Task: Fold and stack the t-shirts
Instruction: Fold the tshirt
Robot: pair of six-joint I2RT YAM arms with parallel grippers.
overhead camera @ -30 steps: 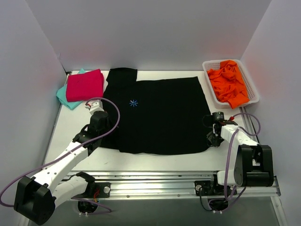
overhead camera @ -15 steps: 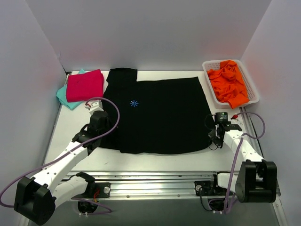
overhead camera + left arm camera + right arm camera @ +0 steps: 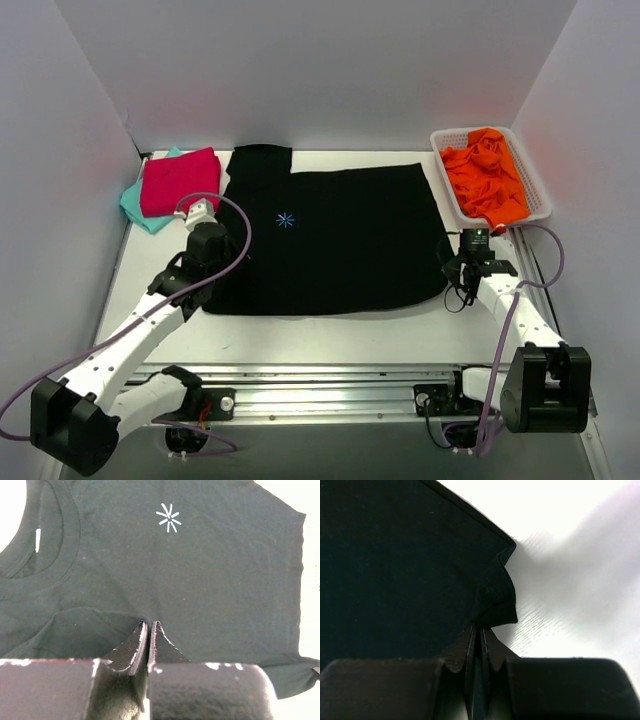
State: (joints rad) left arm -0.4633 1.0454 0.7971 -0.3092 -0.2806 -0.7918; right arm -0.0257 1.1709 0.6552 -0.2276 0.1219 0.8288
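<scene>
Just now: the black shirt's [image 3: 340,250] near edge has drawn back from the front of the table [image 3: 330,338]. I'd say the first fold is starting.
Far left: the pink shirt [image 3: 180,180] lies folded on the teal shirt [image 3: 133,207], just beside the black shirt's far sleeve.
Left gripper [image 3: 149,626]: pinched shut on a raised flap of the black shirt below the collar, arm stretched forward along its left side.
Right gripper [image 3: 479,629]: clamped on the black shirt's near right corner, forearm angled inward.

black t-shirt [image 3: 340,240] spread flat mid-table | magenta t-shirt [image 3: 180,180] folded on teal t-shirt [image 3: 138,207], far-left
</scene>
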